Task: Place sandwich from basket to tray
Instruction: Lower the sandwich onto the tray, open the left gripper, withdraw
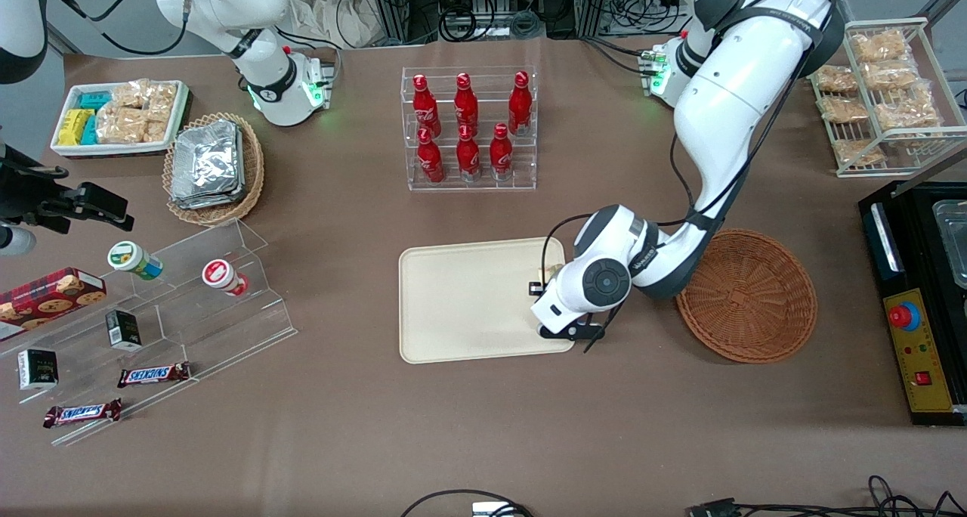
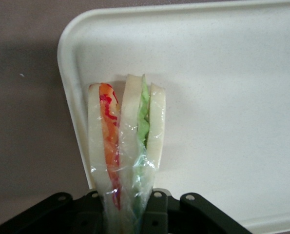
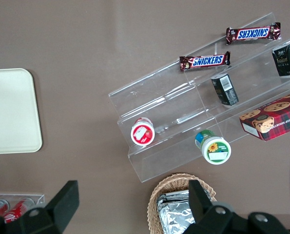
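Observation:
The sandwich [image 2: 125, 131] is a plastic-wrapped wedge of pale bread with red-orange and green filling. My left gripper [image 2: 127, 207] is shut on its narrow end. In the left wrist view it hangs over a corner of the cream tray [image 2: 222, 97], close to the rim. In the front view the gripper [image 1: 541, 284] sits above the tray [image 1: 461, 305] at the edge nearest the basket, and a bit of the sandwich [image 1: 551, 273] shows beside the wrist. The reddish-brown basket [image 1: 748, 296] lies beside the tray toward the working arm's end and has nothing in it.
A clear rack of red bottles [image 1: 468, 128] stands farther from the front camera than the tray. A tan basket of foil packets [image 1: 213, 165], a white snack bin [image 1: 121, 116] and an acrylic snack shelf [image 1: 189, 305] lie toward the parked arm's end. A black machine [image 1: 918, 305] stands beside the basket.

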You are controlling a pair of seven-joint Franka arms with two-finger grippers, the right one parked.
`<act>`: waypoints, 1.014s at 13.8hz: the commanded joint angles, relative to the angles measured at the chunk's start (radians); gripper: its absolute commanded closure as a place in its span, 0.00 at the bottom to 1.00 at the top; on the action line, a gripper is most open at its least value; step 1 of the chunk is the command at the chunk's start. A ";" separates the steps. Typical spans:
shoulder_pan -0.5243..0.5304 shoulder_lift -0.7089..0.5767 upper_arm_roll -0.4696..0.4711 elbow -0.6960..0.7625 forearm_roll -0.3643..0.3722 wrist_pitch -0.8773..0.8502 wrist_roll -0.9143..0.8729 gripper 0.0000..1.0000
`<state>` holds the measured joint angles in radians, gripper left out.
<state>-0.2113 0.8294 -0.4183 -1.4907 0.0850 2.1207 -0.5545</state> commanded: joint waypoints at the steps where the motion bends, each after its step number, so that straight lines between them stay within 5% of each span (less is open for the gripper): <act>1: -0.019 0.023 0.006 0.038 0.019 0.004 -0.018 0.64; 2: -0.019 0.025 0.006 0.038 0.021 0.005 -0.018 0.17; 3: -0.019 0.022 0.006 0.038 0.033 0.010 -0.016 0.00; 9: 0.012 -0.047 0.006 0.075 0.035 -0.010 -0.047 0.00; 14: 0.147 -0.243 0.000 0.075 0.036 -0.232 0.002 0.00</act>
<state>-0.1140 0.6894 -0.4149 -1.3845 0.1189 1.9753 -0.5773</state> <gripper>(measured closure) 0.000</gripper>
